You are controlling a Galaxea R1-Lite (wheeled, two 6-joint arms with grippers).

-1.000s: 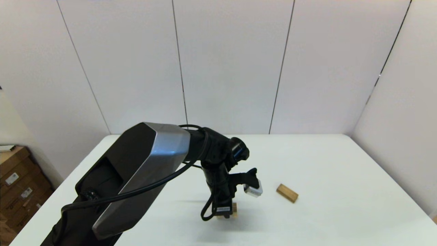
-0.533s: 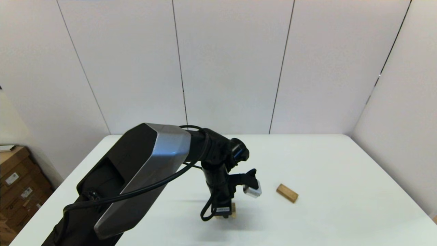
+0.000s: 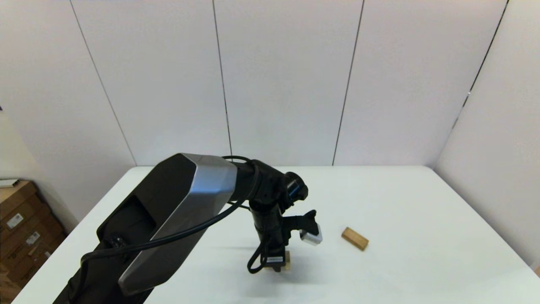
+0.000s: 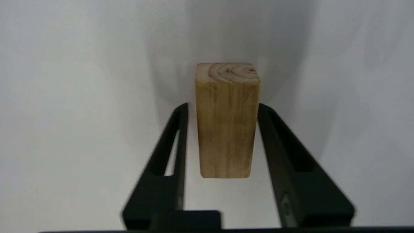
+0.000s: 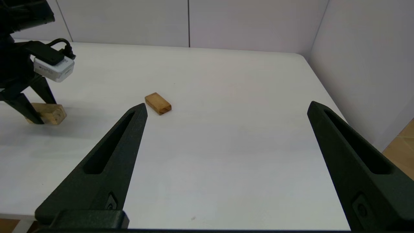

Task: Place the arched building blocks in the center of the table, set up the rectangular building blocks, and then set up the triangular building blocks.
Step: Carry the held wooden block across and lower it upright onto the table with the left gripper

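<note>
A chunky light-wood block, the arched building block (image 3: 287, 261) (image 4: 226, 129) (image 5: 51, 113), lies low at the middle of the white table (image 3: 400, 202). Its arch cutout is hidden. My left gripper (image 3: 276, 266) (image 4: 223, 106) points down over it, fingers opening beside its two long sides. The rectangular building block (image 3: 355, 238) (image 5: 157, 103), a flat plain slab, lies on the table to the right of it, apart from both arms. My right gripper (image 5: 226, 105) hovers wide open over the table's near right part, holding nothing. The triangular building block is out of view.
Cardboard boxes (image 3: 21, 228) are stacked on the floor off the table's left side. White wall panels (image 3: 287, 84) close off the back and right. The left arm's large silver-black link (image 3: 168, 219) covers the near left of the table.
My left arm has edged slightly leftward and lower, and the block between its fingers shifted with it. The rectangular block has stayed put.
</note>
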